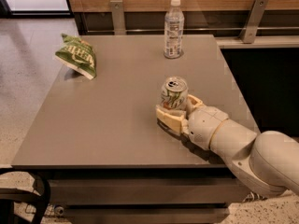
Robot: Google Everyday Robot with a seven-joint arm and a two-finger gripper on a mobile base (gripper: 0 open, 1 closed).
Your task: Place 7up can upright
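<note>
The 7up can [174,93] is a silver-white can with green bands. It stands upright on the grey table [117,120], right of the middle, with its shiny top facing up. My gripper [180,110] reaches in from the lower right. Its cream fingers [169,118] sit on both sides of the can's lower part, opening around it. The can's base rests on the table top.
A clear plastic bottle [173,28] with a white cap stands at the table's far edge. A green snack bag [77,55] lies at the far left. Metal brackets and a wooden wall run behind the table. The floor is to the left.
</note>
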